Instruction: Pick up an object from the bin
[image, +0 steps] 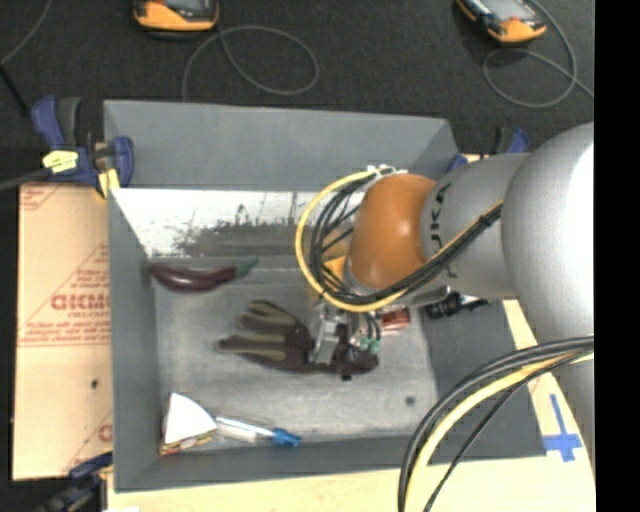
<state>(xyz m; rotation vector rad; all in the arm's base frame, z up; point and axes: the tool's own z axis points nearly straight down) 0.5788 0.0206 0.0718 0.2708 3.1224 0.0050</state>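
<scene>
My gripper (335, 352) is low in the middle of the bin, at the wrist end of a dark brown glove (268, 336) that lies flat with its fingers spread to the left. The gripper's tips sit on or against the glove's cuff; they show below the orange cover. A dark purple eggplant (195, 277) with a green stem lies near the bin's back left wall, well apart from the gripper.
In the front left corner lies a white folded piece (186, 419) with a clear pen with a blue cap (255, 432) beside it. Something red (397, 320) peeks out under the arm at the right. The arm covers the bin's right side.
</scene>
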